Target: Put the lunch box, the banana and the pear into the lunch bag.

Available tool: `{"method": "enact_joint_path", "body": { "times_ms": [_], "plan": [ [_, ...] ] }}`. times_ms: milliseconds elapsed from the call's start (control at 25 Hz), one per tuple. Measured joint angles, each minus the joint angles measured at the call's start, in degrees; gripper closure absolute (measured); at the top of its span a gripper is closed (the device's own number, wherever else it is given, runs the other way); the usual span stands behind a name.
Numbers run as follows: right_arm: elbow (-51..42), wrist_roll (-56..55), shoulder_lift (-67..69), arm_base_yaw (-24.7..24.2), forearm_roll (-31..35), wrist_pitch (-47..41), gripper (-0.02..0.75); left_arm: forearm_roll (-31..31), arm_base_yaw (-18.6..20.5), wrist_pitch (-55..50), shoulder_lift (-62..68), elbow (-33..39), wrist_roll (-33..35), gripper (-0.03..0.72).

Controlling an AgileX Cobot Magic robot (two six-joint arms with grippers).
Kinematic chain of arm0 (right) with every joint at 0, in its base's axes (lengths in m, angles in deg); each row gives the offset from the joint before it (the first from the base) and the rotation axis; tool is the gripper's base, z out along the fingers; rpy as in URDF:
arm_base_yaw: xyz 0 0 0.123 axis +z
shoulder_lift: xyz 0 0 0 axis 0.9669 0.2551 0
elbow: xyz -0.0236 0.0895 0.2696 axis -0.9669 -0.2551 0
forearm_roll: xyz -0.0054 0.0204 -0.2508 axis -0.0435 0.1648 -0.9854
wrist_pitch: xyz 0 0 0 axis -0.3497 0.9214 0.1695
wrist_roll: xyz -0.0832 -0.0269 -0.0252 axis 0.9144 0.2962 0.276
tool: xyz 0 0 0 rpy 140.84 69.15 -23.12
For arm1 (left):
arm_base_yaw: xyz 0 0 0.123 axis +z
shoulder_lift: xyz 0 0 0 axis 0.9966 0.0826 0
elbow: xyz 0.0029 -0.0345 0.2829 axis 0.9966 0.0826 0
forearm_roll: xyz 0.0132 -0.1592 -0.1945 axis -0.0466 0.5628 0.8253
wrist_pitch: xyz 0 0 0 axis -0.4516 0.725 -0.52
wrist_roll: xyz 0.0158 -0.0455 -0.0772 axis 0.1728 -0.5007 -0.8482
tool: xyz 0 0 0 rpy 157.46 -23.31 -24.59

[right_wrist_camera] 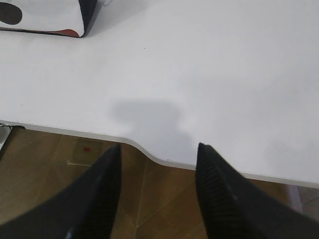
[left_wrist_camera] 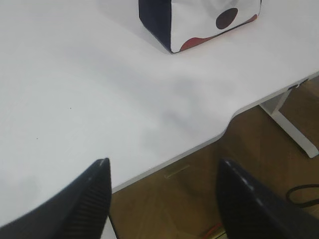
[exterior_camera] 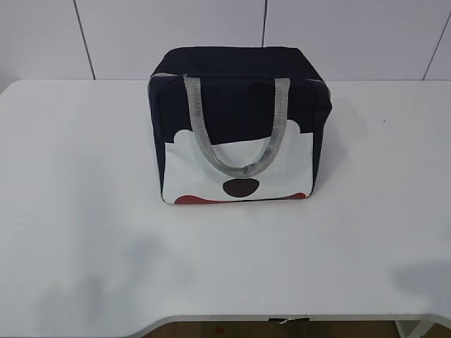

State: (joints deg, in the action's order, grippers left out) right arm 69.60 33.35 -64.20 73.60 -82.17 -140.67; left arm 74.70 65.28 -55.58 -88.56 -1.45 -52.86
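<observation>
While both arms hang back past the near table (exterior_camera: 84, 246) edge, lunch bag (exterior_camera: 239, 127) upright mid-table, zipped, left gripper (left_wrist_camera: 164, 199) spread wide, empty, right gripper (right_wrist_camera: 157, 189) parted, empty.

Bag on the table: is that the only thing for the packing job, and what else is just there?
For the job:
- lunch bag, standing shut on the table
- no lunch box, banana or pear in view

Just there:
- white table
- wooden floor
- cable on the floor
</observation>
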Motion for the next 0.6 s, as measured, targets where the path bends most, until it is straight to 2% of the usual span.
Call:
{"method": "enact_joint_path", "body": {
  "times_ms": [320,600],
  "plan": [
    [0.00,-0.17,0.00,0.00,-0.49,0.00,0.342,-0.10,0.00,-0.03,0.00,0.03,0.00,0.195],
    [0.00,-0.26,0.00,0.00,-0.49,0.00,0.342,-0.10,0.00,-0.03,0.00,0.03,0.00,0.235]
  ]
}}
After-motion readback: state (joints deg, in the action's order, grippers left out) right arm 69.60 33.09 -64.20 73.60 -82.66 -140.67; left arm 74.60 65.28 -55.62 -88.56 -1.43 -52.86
